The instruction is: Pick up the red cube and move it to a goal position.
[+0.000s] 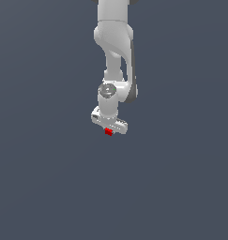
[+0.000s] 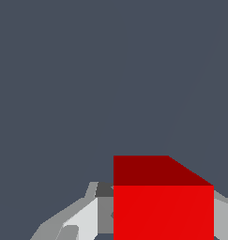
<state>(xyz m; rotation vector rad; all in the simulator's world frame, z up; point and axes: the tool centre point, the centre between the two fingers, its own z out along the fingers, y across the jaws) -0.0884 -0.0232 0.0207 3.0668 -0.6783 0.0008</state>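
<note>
Surroundings uniform dark grey-blue – no worktop edge discernible. Red cube point(image 1: 108, 132) tiny, plain, bright – clamped between the jaws of the white gripper point(image 1: 109, 131).

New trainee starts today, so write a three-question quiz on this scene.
1. True or false: the red cube sits between the fingers of the claw.
2. In the wrist view, the cube shows: A) one face, B) two faces, C) no face.
3. Fill in: in the exterior view, the arm comes down from the ____ edge of the picture.

Key: 1 true; 2 B; 3 top.
</note>
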